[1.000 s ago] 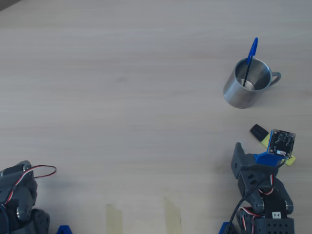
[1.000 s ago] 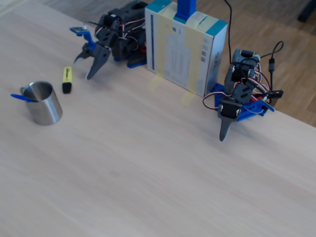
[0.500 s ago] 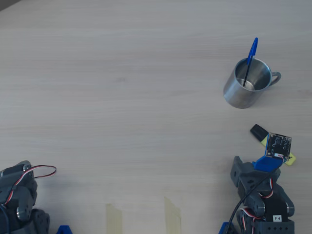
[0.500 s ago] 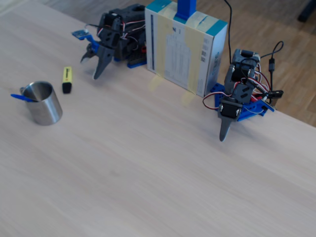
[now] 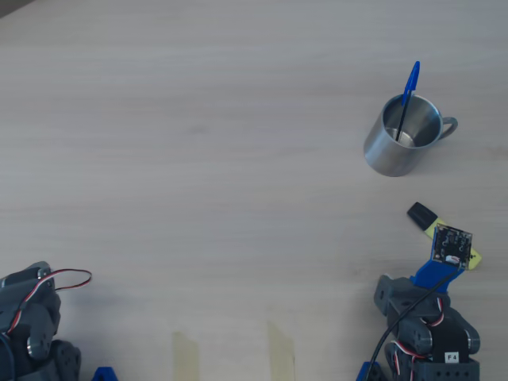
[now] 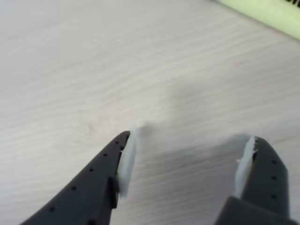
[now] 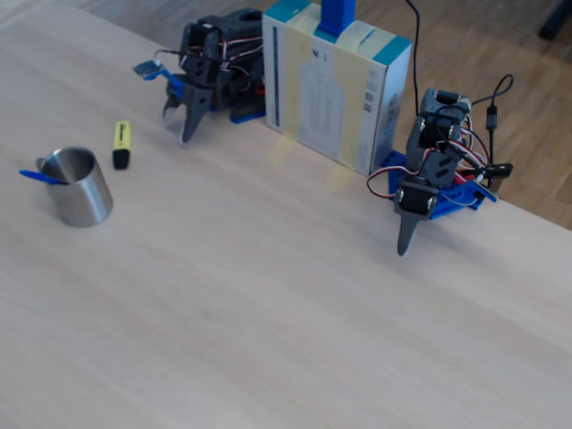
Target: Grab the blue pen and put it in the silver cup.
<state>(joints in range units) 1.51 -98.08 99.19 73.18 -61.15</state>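
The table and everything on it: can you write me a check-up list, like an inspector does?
Surface: pale wood table, two tape strips near its edge.
Job's things: pen stands leaning in the cup, blue cap sticking up above the rim.
Clutter: yellow highlighter lying flat beside the cup; cardboard box between two arms.
Gripper: gripper open, empty, over bare table in the wrist view.
Cables: red and white wires on the second arm; black cable behind the box.
Surroundings: wooden floor beyond the table.
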